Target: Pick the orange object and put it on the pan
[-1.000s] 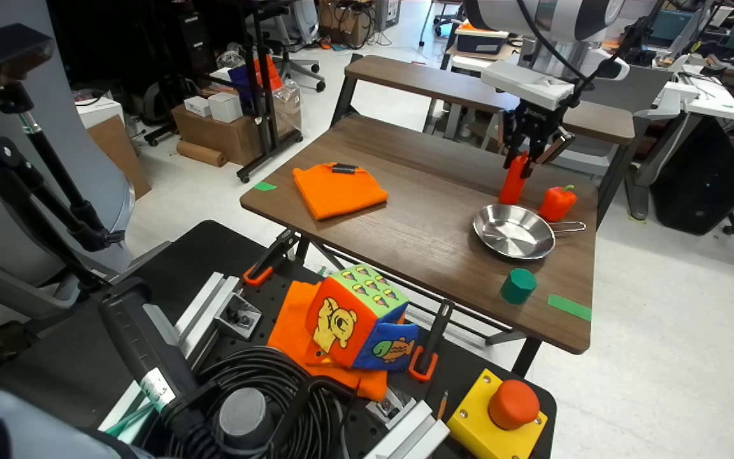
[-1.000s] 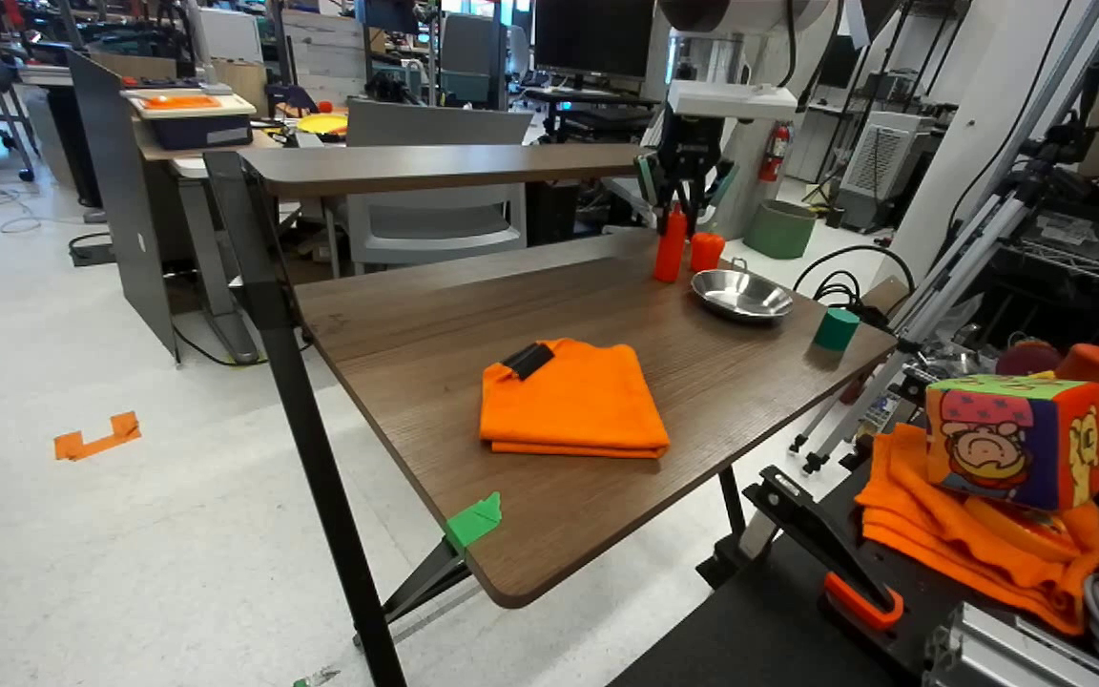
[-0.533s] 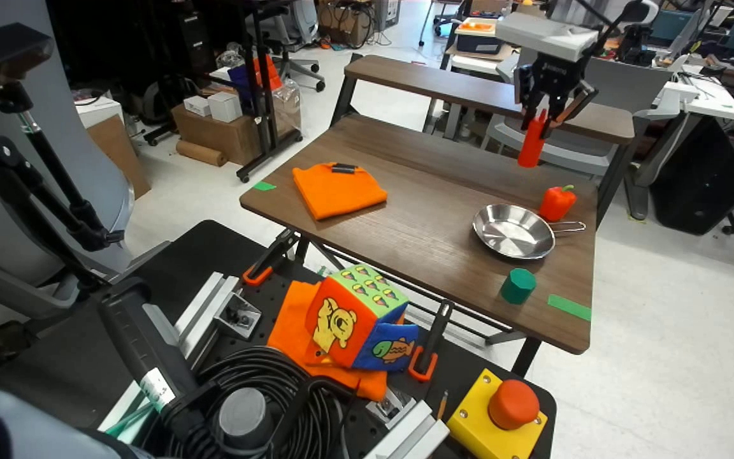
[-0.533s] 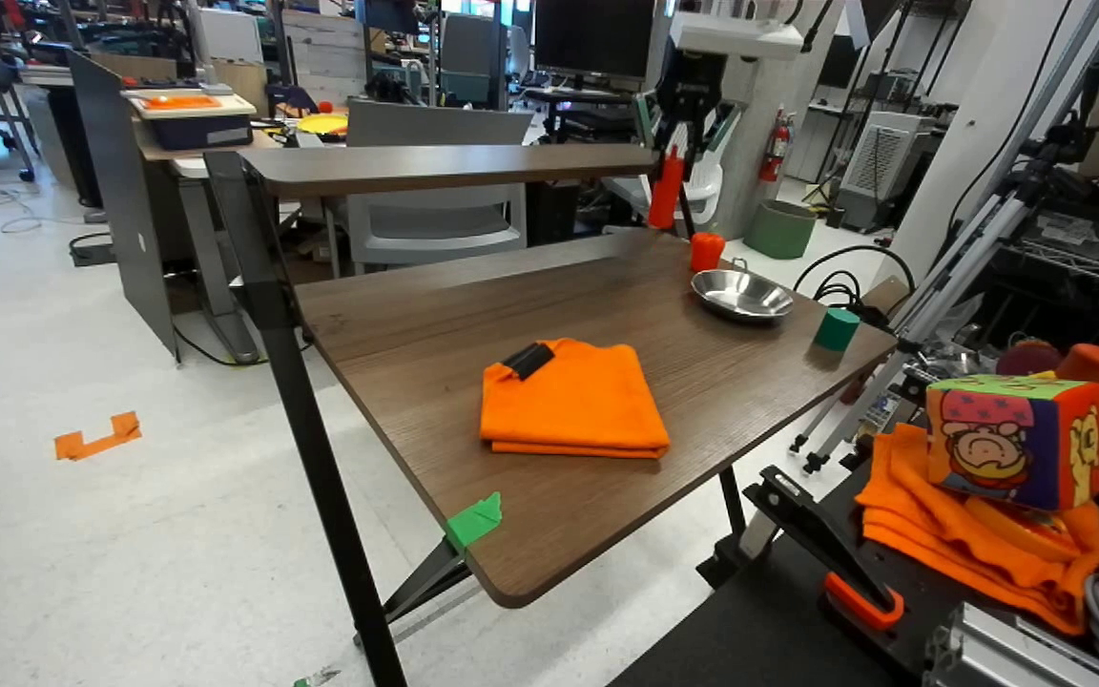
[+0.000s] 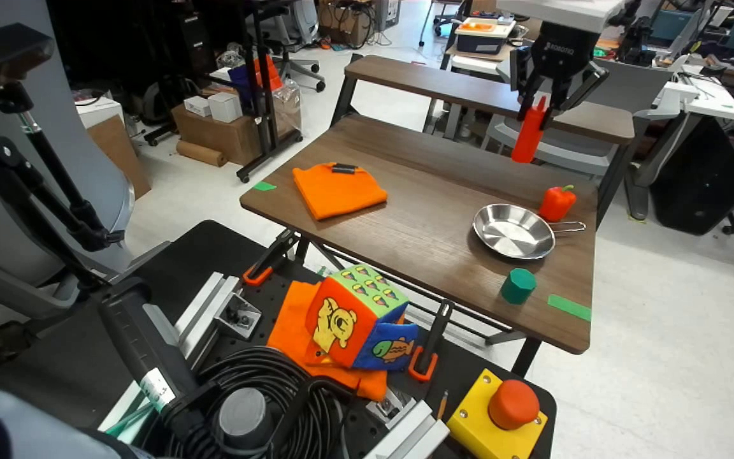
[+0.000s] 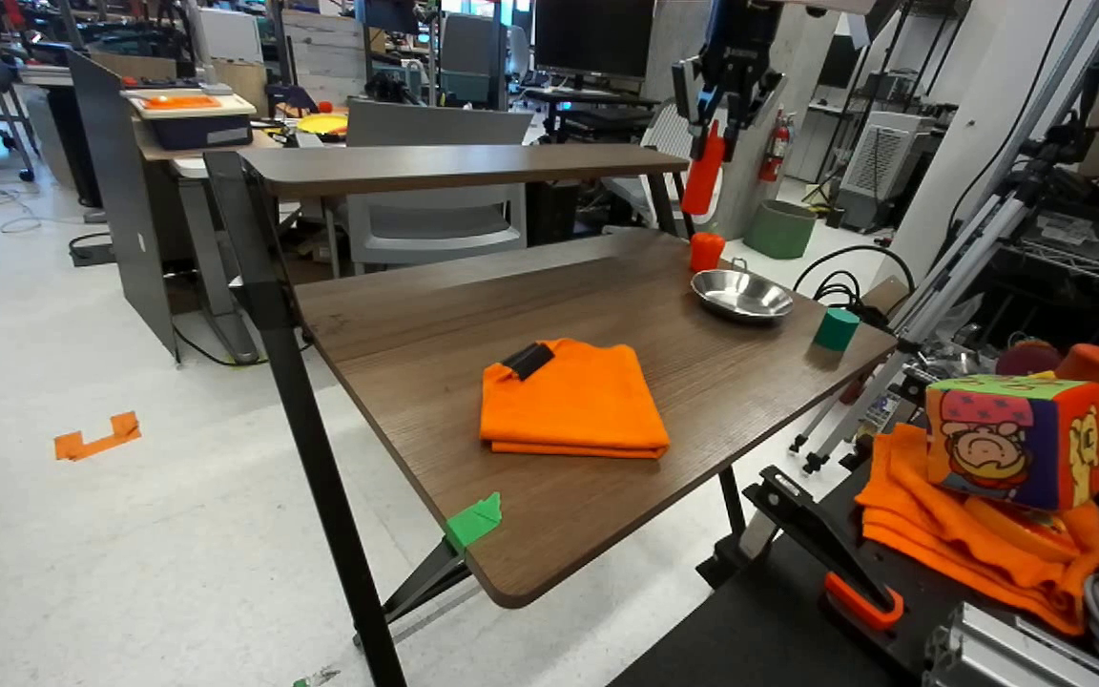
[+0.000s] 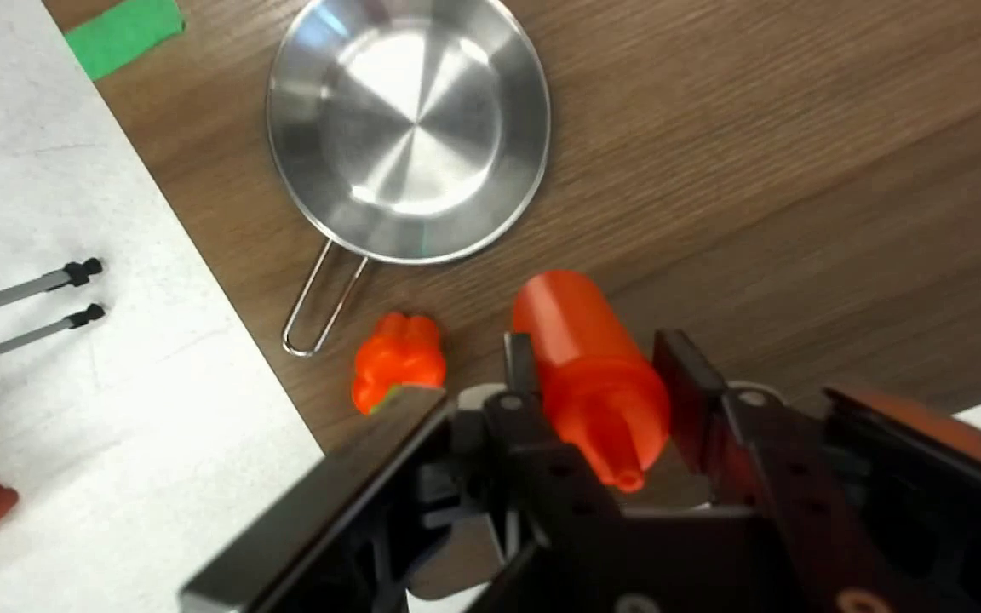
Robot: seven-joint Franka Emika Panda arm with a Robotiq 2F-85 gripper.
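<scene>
- Wrist view: the fingers [image 7: 695, 387] grasp the orange-red squeeze bottle [image 7: 588, 366], its base toward 11 o'clock.
- The metal pan [image 7: 410, 128] lies at 11 o'clock from them.
- In both exterior views, the bottle hangs above the worktop [image 5: 424, 217].

A white casing [image 5: 561, 13] meets the black gripper [image 5: 536, 116] with white ROBOTIQ lettering [image 5: 560, 49]; round screw heads [image 7: 752, 398] dot the dark fingers [image 7: 533, 438].

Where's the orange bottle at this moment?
In the wrist view, the gripper holds the orange bottle off the table, lower right of the pan and right of the red-orange pepper.
</scene>
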